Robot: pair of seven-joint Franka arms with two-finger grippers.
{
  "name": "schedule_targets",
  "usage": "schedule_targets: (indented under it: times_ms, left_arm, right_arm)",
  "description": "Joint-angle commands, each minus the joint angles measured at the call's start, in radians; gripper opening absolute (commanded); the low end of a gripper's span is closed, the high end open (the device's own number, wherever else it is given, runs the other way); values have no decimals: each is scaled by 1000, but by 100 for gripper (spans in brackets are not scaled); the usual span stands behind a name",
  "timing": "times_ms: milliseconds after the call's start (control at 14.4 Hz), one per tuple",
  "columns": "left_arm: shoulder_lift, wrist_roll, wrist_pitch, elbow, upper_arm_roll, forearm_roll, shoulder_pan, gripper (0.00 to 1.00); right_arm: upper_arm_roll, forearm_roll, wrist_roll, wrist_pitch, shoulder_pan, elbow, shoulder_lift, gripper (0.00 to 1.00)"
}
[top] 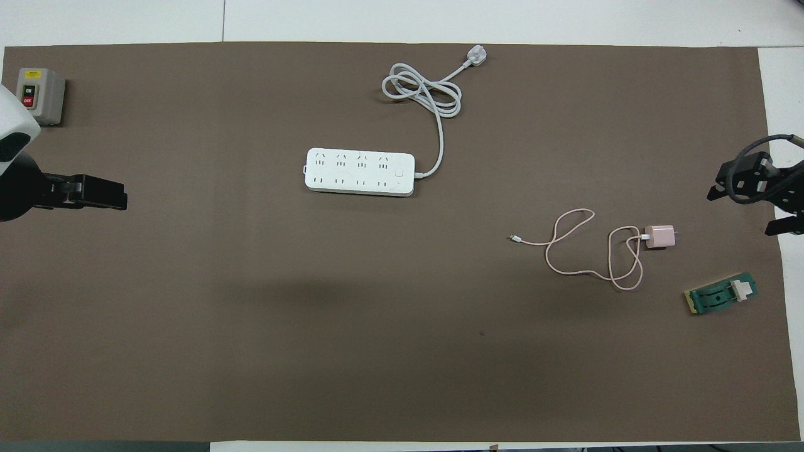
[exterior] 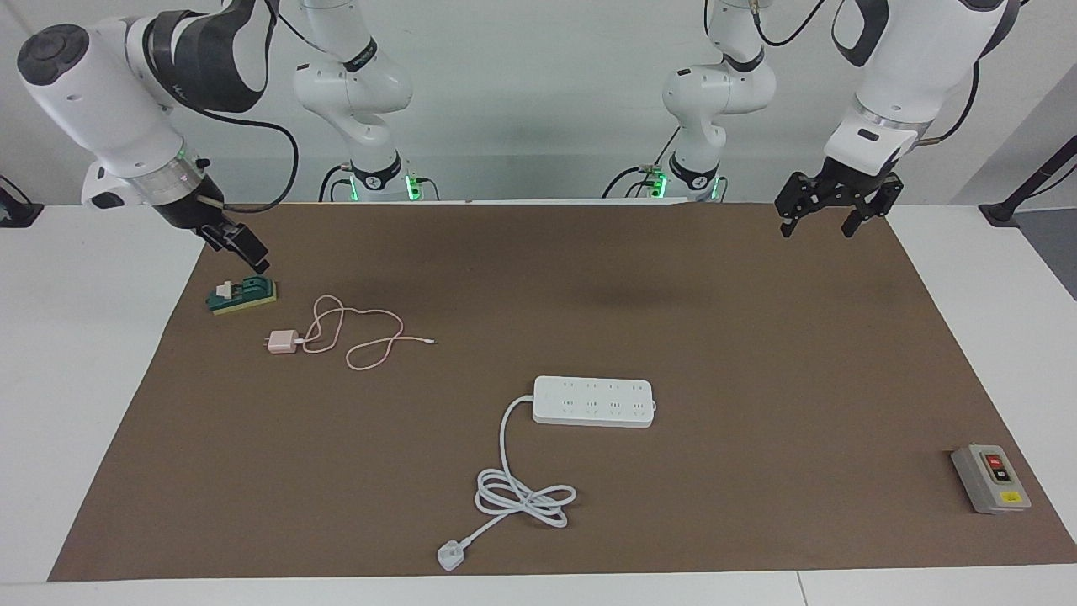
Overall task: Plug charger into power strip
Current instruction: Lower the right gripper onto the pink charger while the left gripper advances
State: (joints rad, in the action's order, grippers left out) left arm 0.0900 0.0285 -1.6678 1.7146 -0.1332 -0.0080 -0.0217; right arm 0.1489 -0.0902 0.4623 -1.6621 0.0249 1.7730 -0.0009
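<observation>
The pale pink charger (exterior: 282,342) (top: 659,237) lies on the brown mat toward the right arm's end, its thin pink cable (exterior: 362,337) (top: 584,251) looped beside it. The white power strip (exterior: 593,401) (top: 360,172) lies flat mid-mat, sockets up. Its thick cord (exterior: 522,492) is coiled farther from the robots and ends in a white plug (exterior: 450,555). My right gripper (exterior: 252,252) (top: 740,213) hangs open and empty over the mat's edge, above the green block. My left gripper (exterior: 816,229) (top: 122,199) hangs open and empty over the mat at the left arm's end.
A green-and-yellow block (exterior: 242,295) (top: 722,296) with a white piece sits next to the charger, nearer the robots. A grey switch box (exterior: 991,478) (top: 39,94) with red and black buttons stands at the mat's corner at the left arm's end, farthest from the robots.
</observation>
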Motion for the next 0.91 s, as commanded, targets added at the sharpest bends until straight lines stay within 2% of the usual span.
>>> schedule_targets:
  times_ms: [0,139,278,627,835]
  left_arm:
    - [-80,75,-18,-68,-8,-14,2,100]
    - [-125,140,20,-127,-17,-17,6,100]
    - [-116,133,51,-124,-16,-15,6,100]
    - [-112,110,92,-128,-16,-15,6,100]
    - [-111,117,92,-154,-8,-46,-6,100]
  right_arm:
    - [-5,-89,84,-1,62,6,48,100]
    - [-5,-132,169,13,88,13,77,100]
    - [-5,-213,261,7,124,23,104,100]
    - [-3,-327,479,-13,136,23,177,100]
    - [-2,-400,503,-62,177,23,215,100]
